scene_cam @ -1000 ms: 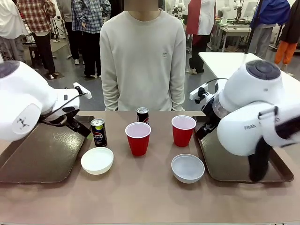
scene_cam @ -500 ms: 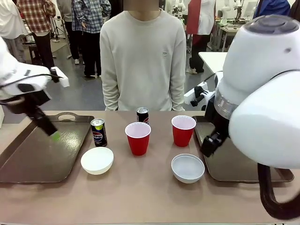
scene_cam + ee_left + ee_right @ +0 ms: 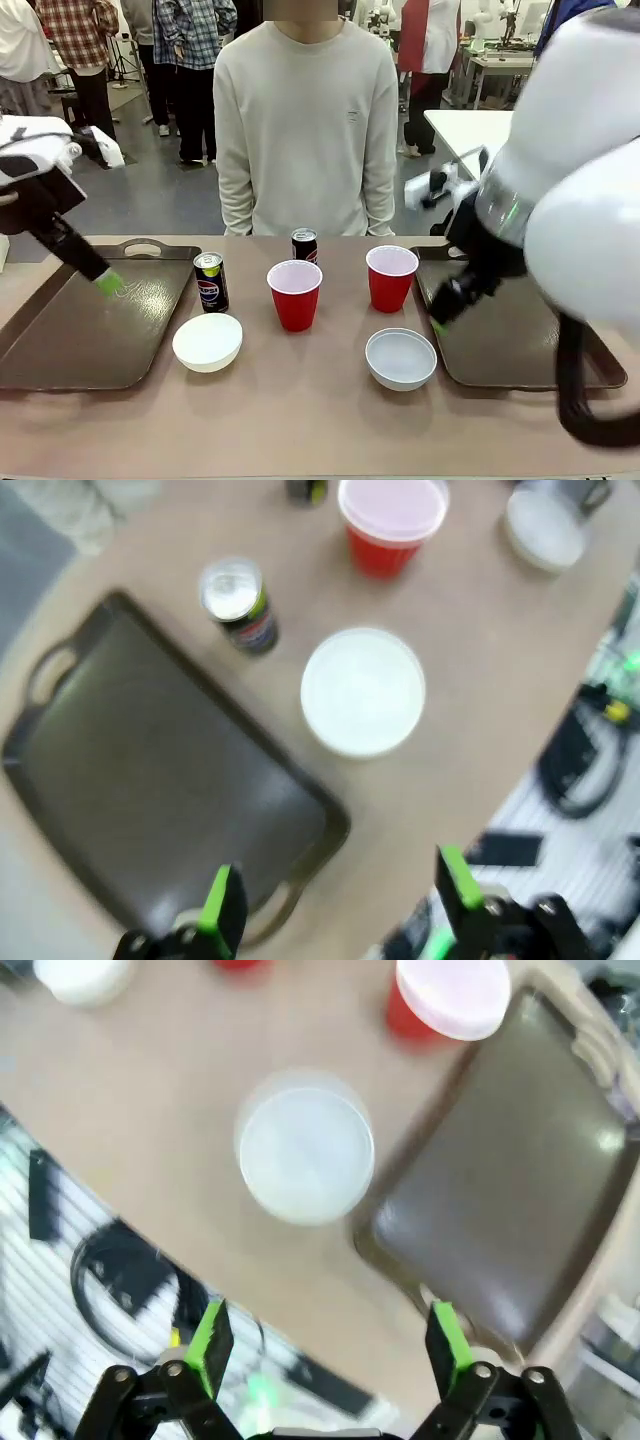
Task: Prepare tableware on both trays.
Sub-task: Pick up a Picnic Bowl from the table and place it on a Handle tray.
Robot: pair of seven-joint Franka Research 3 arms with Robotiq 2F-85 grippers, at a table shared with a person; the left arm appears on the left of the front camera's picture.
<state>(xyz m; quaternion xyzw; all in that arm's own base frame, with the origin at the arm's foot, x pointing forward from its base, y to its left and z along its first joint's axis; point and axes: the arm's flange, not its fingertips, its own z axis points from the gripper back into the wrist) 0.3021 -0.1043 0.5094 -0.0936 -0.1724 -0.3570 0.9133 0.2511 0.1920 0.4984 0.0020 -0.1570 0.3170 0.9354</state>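
Cans (image 3: 209, 282) upright; trays (image 3: 60, 340) lie long axis near-to-far — L hand (image 3: 337, 890), R hand (image 3: 330, 1335) wide open, empty.

Left arm (image 3: 32, 162) in from the left edge, left hand (image 3: 338, 895) angled down and inward, green-padded fingers (image 3: 220, 912) spread wide, nothing between them; right arm (image 3: 590, 200) looms large at right, right hand (image 3: 327, 1338) likewise pointing down, its fingers parted wide, gripping nothing.
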